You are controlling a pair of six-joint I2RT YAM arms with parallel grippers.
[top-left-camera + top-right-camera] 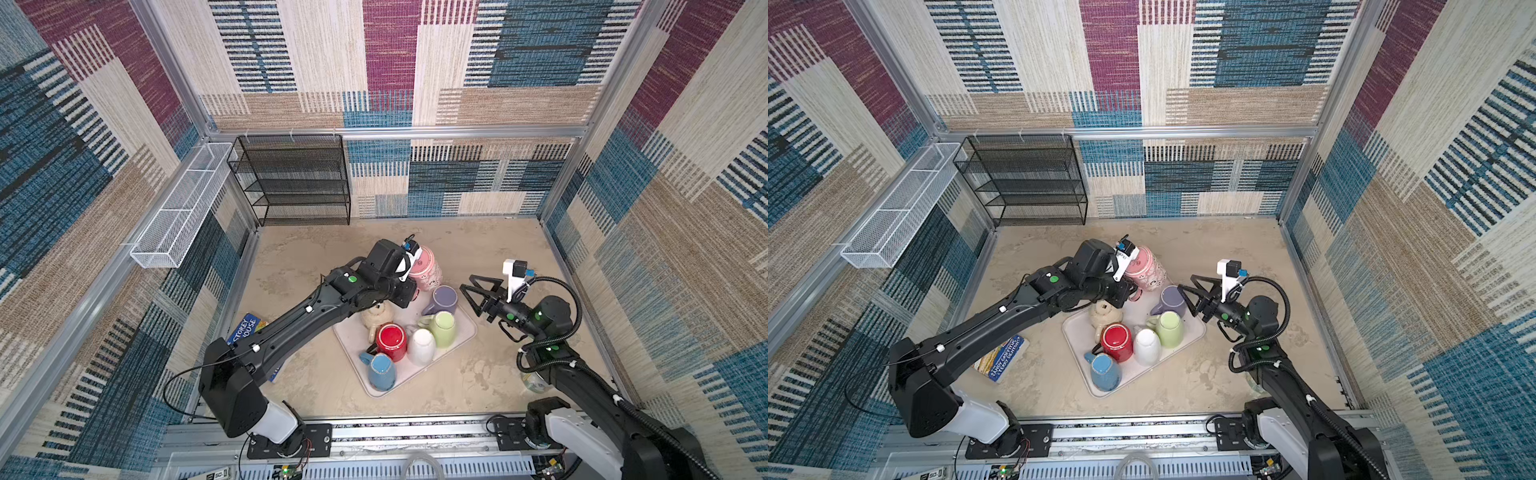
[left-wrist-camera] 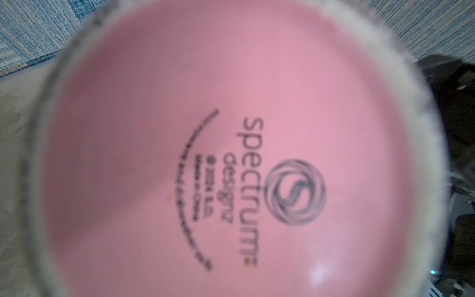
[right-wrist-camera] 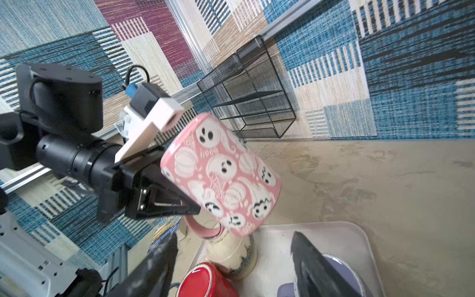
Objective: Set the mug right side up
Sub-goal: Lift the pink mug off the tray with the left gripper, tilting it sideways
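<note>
both top views look steeply down on the table (image 1: 457, 386) — left wrist right up against the pink mug (image 2: 231, 115), right wrist side-on.

We see patchwork woven walls (image 1: 390, 62) in blue, maroon and beige on three sides, with an aluminium frame (image 1: 457, 132) at the seams. Mottled beige tabletop (image 1: 478, 249). Black mesh rack (image 1: 295, 183) at 11 o'clock against the back wall. White wire basket (image 1: 183, 208) mounted at 10 o'clock. Light is even.

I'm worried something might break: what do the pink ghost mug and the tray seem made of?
The pink mug is likely glazed ceramic: glossy raised pattern, a maker's stamp underneath, a rough pale ring around it. The tray is probably matte plastic: pale, smooth, rounded corners, though that is uncertain.
</note>
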